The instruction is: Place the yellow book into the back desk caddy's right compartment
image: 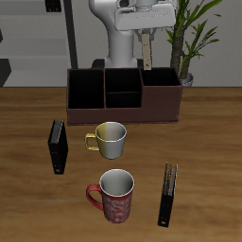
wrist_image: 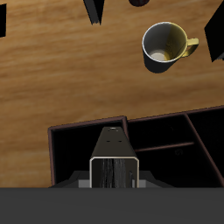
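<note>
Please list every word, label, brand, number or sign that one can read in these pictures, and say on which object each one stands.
None can be read.
The yellow book held in the gripper: no lettering shows.
The black book and the dark book: the dark book's spine has a pattern, too small to read.
The red mug: a pattern, no words.
The pale mug and the back desk caddy: plain.

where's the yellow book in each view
Exterior view: yellow book hangs upright from the gripper above the back desk caddy.
Wrist view: it is seen end-on, over the caddy.
Shared landmark: the yellow-handled mug.
</note>
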